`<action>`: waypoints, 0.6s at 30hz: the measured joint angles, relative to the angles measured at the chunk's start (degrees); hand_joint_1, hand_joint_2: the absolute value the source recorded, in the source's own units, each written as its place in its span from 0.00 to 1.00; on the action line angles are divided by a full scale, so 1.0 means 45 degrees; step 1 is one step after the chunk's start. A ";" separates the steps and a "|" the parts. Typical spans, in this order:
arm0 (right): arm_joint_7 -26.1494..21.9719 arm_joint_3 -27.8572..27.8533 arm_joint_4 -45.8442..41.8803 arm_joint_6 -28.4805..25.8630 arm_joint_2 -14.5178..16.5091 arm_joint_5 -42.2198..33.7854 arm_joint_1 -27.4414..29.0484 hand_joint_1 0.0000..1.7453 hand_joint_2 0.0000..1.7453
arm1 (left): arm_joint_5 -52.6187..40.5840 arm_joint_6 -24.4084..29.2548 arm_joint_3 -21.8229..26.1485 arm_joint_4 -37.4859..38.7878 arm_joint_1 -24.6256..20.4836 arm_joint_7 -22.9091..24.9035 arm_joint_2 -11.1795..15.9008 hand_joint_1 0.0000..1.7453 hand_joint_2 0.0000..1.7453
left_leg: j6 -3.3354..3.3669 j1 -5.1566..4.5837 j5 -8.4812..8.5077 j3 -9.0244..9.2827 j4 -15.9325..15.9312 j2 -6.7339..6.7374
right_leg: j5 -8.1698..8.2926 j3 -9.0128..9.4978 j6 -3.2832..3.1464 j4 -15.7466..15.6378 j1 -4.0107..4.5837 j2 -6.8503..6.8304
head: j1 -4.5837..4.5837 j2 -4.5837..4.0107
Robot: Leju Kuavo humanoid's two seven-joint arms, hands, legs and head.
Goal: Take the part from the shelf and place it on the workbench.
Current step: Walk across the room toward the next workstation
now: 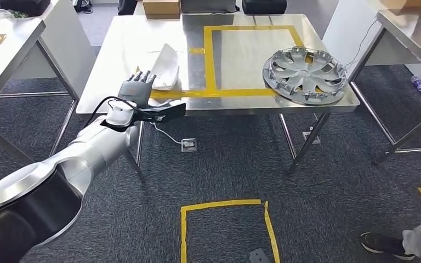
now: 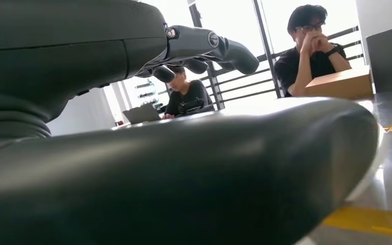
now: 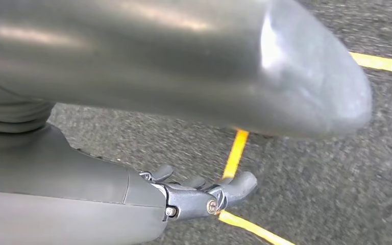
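The white part lies on the tabletop beside the yellow tape. The left hand hovers at its near end, fingers spread, holding nothing, judged released. The right hand hangs over carpet, loosely curled and empty.

The left hand reaches over the near edge of a steel workbench, fingers apart, touching or just short of a white part lying there. Yellow tape marks a rectangle on the top. A silver hubcap lies at its right corner. A person's shoe stands on the grey carpet.
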 joint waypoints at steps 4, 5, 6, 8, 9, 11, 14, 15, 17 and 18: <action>0.0012 0.0000 0.0000 -0.0026 -0.0010 0.0010 -0.0009 0.00 0.00 | -0.0015 -0.0015 0.0062 0.0000 0.0020 -0.0010 0.0002 0.00 0.00 | 0.0085 -0.0088 0.0460 -0.0653 0.0089 -0.0028 | -0.0969 -0.0257 -0.0016 0.2387 0.0030 0.0035 | 0.0069 0.0000; 0.0011 0.0001 0.0000 -0.0033 -0.0011 0.0016 -0.0011 0.00 0.00 | -0.0017 -0.0019 0.0068 0.0000 0.0019 -0.0013 0.0004 0.00 0.00 | 0.0083 -0.0125 0.0551 -0.0783 0.0116 -0.0039 | -0.0676 0.0207 -0.0091 0.1943 0.0057 0.0044 | 0.0074 0.0000; 0.0010 0.0001 0.0000 -0.0039 -0.0012 0.0027 -0.0020 0.00 0.00 | -0.0018 -0.0022 0.0072 0.0000 0.0012 -0.0016 0.0005 0.00 0.00 | 0.0075 -0.0160 0.0637 -0.0890 0.0140 -0.0046 | -0.0419 0.0867 -0.0218 0.1100 0.0103 0.0069 | 0.0078 0.0000; 0.0007 0.0001 0.0000 -0.0055 -0.0023 0.0052 -0.0059 0.00 0.00 | -0.0026 -0.0022 0.0084 -0.0001 -0.0021 -0.0018 0.0011 0.00 0.00 | 0.0010 -0.0206 0.0808 -0.1033 0.0143 -0.0043 | -0.0355 0.2092 -0.0457 -0.0651 0.0193 0.0113 | 0.0063 0.0000; 0.0007 0.0001 0.0000 -0.0062 -0.0028 0.0066 -0.0074 0.00 0.00 | -0.0028 -0.0022 0.0089 -0.0002 -0.0036 -0.0019 0.0012 0.00 0.00 | -0.0050 -0.0189 0.0897 -0.1066 0.0122 -0.0036 | -0.0420 0.2399 -0.0535 -0.1174 0.0238 0.0131 | 0.0058 0.0000; 0.0008 0.0004 0.0001 -0.0075 -0.0039 0.0082 -0.0084 0.00 0.00 | -0.0030 -0.0023 0.0093 -0.0003 -0.0049 -0.0030 0.0018 0.00 0.00 | -0.0201 -0.0147 0.1117 -0.1104 0.0016 -0.0035 | -0.0334 0.2441 -0.0567 -0.1493 0.0277 0.0132 | 0.0075 0.0000; 0.0007 0.0002 0.0005 -0.0086 -0.0027 0.0089 -0.0106 0.00 0.00 | -0.0029 -0.0034 0.0097 0.0008 -0.0051 -0.0040 0.0106 0.00 0.00 | -0.0405 -0.0150 0.0536 -0.1367 0.0431 -0.0059 | 0.0142 0.2223 -0.0684 -0.1783 0.0132 0.0037 | 0.0065 0.0000; 0.0007 0.0001 0.0005 -0.0086 -0.0019 0.0089 -0.0117 0.00 0.00 | -0.0029 -0.0039 0.0100 0.0010 -0.0053 -0.0041 0.0131 0.00 0.00 | -0.0473 -0.0114 -0.0075 -0.1546 0.1032 -0.0059 | 0.0299 0.2094 -0.0703 -0.1827 0.0089 0.0005 | 0.0040 0.0000; 0.0007 0.0002 0.0005 -0.0084 -0.0018 0.0089 -0.0121 0.00 0.00 | -0.0030 -0.0052 0.0102 0.0011 -0.0043 -0.0046 0.0141 0.00 0.00 | -0.0631 -0.0026 -0.1156 -0.1895 0.2677 -0.0053 | 0.0572 0.1752 -0.0713 -0.1817 0.0051 -0.0022 | -0.0011 0.0000; 0.0007 0.0002 0.0005 -0.0081 -0.0017 0.0089 -0.0117 0.00 0.00 | -0.0030 -0.0057 0.0103 0.0013 -0.0032 -0.0047 0.0148 0.00 0.00 | -0.0702 0.0025 -0.1314 -0.1950 0.3318 -0.0053 | 0.0710 0.1557 -0.0694 -0.1790 0.0032 -0.0038 | -0.0016 0.0000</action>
